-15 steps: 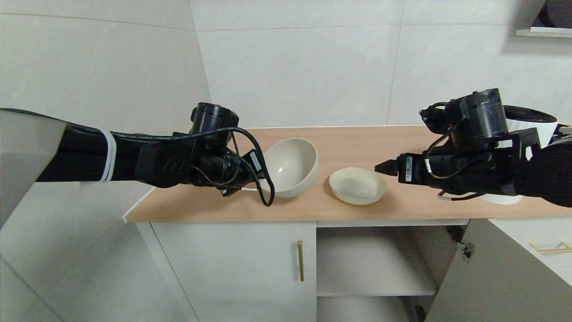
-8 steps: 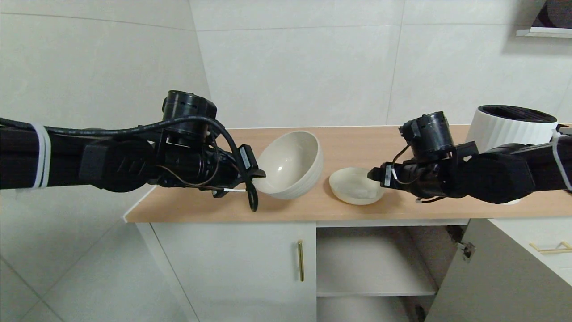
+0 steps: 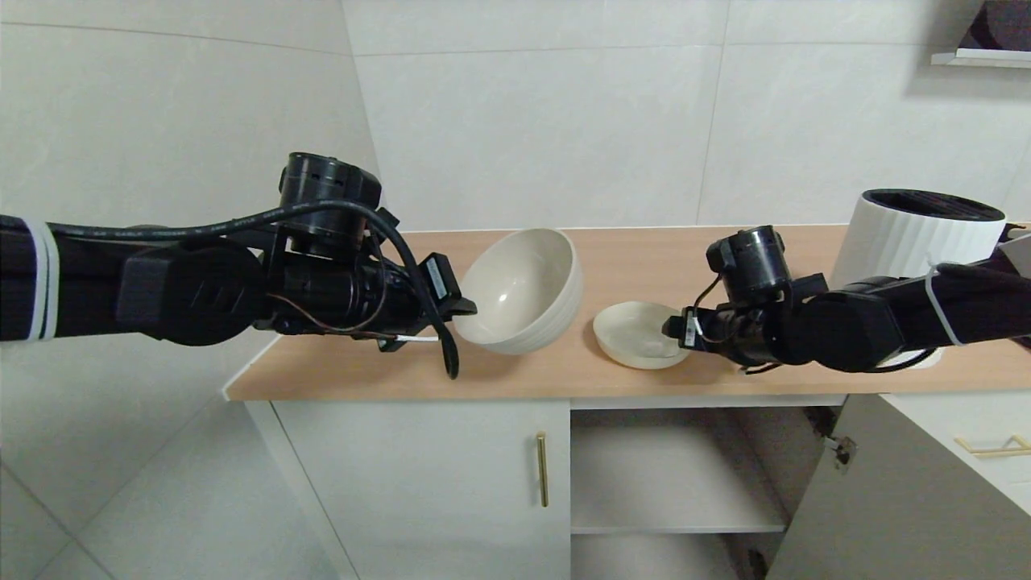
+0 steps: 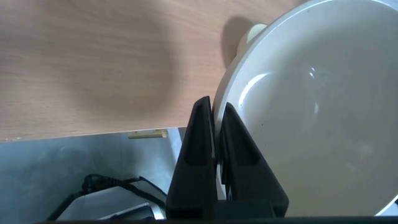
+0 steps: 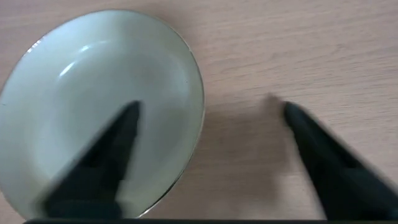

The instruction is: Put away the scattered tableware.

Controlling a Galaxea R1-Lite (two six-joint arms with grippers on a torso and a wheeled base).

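Observation:
A large cream bowl [image 3: 523,290] [image 4: 311,106] is tilted over the wooden countertop [image 3: 644,258], its opening turned toward my left arm. My left gripper [image 3: 461,310] [image 4: 216,118] is shut on the bowl's near rim, one finger inside and one outside. A small cream dish [image 3: 640,334] [image 5: 99,106] lies flat to the right of the bowl. My right gripper [image 3: 675,329] [image 5: 211,107] is open at the dish's right rim, with one finger over the dish and the other over the bare wood.
A white ribbed container [image 3: 918,234] stands at the counter's right end behind my right arm. Below the counter, the cabinet's right door [image 3: 902,491] is swung open onto a bare shelf [image 3: 668,483]. The left door has a gold handle [image 3: 541,469]. Tiled walls stand behind and to the left.
My left gripper has drawn back to the left and raised the bowl's rim, tilting the bowl more upright. My right arm came down and forward until its open fingers reached the dish's rim.

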